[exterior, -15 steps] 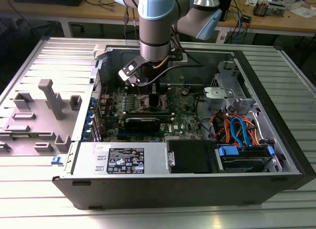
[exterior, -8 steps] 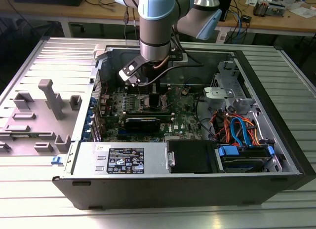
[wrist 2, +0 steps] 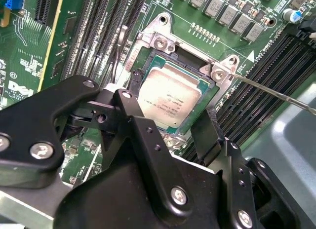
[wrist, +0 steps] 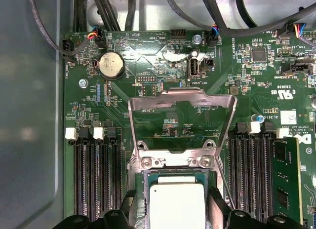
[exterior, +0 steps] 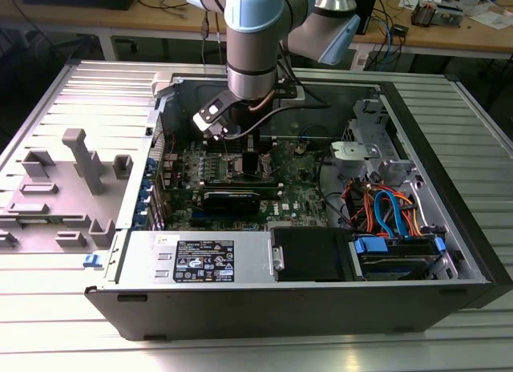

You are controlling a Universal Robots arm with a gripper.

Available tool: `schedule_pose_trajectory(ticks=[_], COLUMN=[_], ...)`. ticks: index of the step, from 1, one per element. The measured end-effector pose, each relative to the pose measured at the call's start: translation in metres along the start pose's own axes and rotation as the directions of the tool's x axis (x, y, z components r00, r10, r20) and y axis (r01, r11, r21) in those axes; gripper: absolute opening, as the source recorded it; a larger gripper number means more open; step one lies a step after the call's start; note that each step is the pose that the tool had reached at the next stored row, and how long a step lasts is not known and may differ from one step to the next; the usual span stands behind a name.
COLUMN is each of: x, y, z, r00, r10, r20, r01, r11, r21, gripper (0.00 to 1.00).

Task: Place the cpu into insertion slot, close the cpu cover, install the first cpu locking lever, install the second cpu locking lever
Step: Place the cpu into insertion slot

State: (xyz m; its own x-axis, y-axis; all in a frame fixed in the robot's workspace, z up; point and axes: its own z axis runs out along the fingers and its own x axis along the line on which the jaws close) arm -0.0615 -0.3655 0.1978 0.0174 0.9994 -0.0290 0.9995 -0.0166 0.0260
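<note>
Second wrist view has the tool (wrist 2: 165,113) low over the green board, open wider than the chip, with one of its fingers (wrist 2: 205,135) clear of each of two opposite edges of the cpu (wrist 2: 170,98). I judge it to be standing free of the chip rather than gripping it, though the gap itself is partly hidden.

The cpu lies directly under the tool, flat and square within the insertion slot (wrist 2: 159,41), its dull metal top facing up. Just beyond the tool, in the first wrist view, the cpu cover (wrist: 180,96) stands swung up on its hinge, so the socket is open and the cover not yet shut. A thin locking lever (wrist 2: 271,91) juts out to one side of the tool, clear of the cover. Long black memory slots (wrist: 94,179) run along both sides of the tool.

As for handling, the cpu is light, rigid and smooth, and likely to slip in a loose grip. Its underside and the socket's contacts are delicate, so the outer edges are the only safe place to hold it, and it should go in level and without force.

In the exterior view, the arm reaches down into an open computer case (exterior: 321,308) resting on the surface (exterior: 256,356).
</note>
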Motion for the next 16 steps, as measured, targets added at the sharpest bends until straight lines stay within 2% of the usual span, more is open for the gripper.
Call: schedule_pose_trajectory(ticks=[5, 9, 14, 16], x=[-0.0001, -0.0001, -0.0001, -0.0001], y=[0.0003, 0.0008, 0.0019, 0.0021], z=[-0.0032, -0.0091, -0.0153, -0.0182], r00=[1.0000, 0.9999, 0.9998, 0.9998], r10=[0.000, -0.001, -0.001, -0.001], r20=[0.0067, 0.0154, 0.0199, 0.0209], r01=[0.000, 0.001, 0.001, 0.001], r11=[1.0000, 1.0000, 1.0000, 1.0000], r21=[0.0001, 0.0018, 0.0063, 0.0080], gripper=[0.67, 0.67, 0.66, 0.53])
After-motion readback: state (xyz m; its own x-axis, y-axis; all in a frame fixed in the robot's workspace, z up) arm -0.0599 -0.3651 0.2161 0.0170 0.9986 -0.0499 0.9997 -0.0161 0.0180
